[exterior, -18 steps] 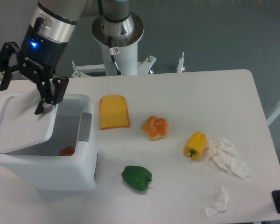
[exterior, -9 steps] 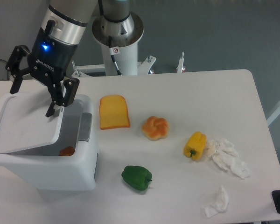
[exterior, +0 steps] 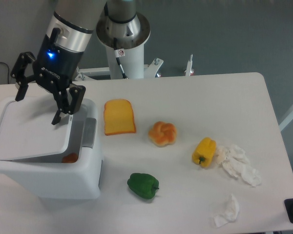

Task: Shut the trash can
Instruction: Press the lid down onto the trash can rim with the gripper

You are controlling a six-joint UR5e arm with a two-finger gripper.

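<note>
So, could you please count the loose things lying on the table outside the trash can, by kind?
Peppers: 2, the green pepper and the yellow pepper
Bakery items: 2, the bread slice and the bun
Crumpled tissues: 2, the larger and the smaller
Total: 6

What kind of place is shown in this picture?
Probably a robotics lab test bench, not a real kitchen: a pedestal-mounted arm with its tool over a white table, with a trash can and toy-like foods such as a green pepper.
</note>
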